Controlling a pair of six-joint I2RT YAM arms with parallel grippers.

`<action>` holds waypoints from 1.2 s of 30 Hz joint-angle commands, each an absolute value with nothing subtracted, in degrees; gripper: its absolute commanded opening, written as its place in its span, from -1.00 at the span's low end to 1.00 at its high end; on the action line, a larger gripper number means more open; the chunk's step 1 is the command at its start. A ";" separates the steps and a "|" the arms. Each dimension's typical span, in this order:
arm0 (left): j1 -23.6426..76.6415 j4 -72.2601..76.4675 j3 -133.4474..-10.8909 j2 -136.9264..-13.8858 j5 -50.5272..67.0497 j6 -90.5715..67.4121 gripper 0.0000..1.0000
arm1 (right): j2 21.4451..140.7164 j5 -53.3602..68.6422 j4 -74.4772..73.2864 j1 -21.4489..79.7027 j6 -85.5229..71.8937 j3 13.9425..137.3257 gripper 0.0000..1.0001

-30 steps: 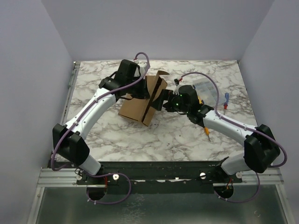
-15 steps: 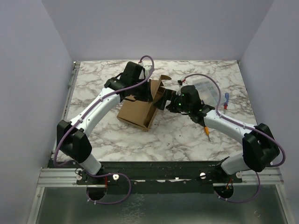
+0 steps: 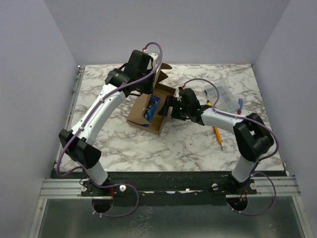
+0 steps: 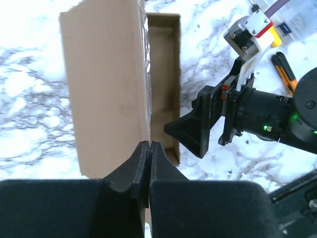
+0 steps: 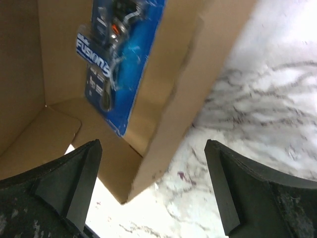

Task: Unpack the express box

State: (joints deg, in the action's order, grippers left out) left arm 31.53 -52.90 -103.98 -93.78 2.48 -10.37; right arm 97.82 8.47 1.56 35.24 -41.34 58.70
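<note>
Raised express box lid (image 4: 104, 89), pinched by left gripper (image 4: 149, 146), bares blue pack (image 5: 119, 54); right gripper (image 5: 152, 146) open.

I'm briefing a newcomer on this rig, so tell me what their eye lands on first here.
The express box at centre stands open. Its lid is held upright by the left gripper, jaws pinched shut on its edge. Inside lies a blue blister pack, and the right gripper hovers over the box's right edge with jaws wide open, holding nothing.
</note>
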 commanded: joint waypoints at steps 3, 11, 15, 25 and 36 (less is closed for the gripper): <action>31.65 -57.30 -111.79 -97.64 -13.23 -4.50 -1.00 | 105.91 6.05 -4.15 35.59 -39.64 68.66 0.82; 30.25 -56.92 -114.55 -102.39 -33.10 -3.45 -1.00 | 109.19 -2.08 -9.54 35.59 -36.82 71.27 0.57; 28.74 -56.38 -116.37 -103.70 -32.35 -4.21 -1.00 | 110.47 -3.94 -10.27 35.60 -35.11 72.15 0.49; 27.86 -55.34 -118.08 -102.25 -16.22 -8.85 -1.00 | 109.37 3.14 -7.92 37.44 -35.08 76.21 0.84; 27.86 -55.34 -119.09 -100.90 -7.94 -14.65 -1.00 | 112.63 -6.41 -15.03 39.46 -39.55 82.72 0.66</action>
State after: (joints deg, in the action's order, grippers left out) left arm 27.86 -56.25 -116.79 -103.42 -12.45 -11.57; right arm 111.00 0.38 -9.80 38.72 -38.24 80.99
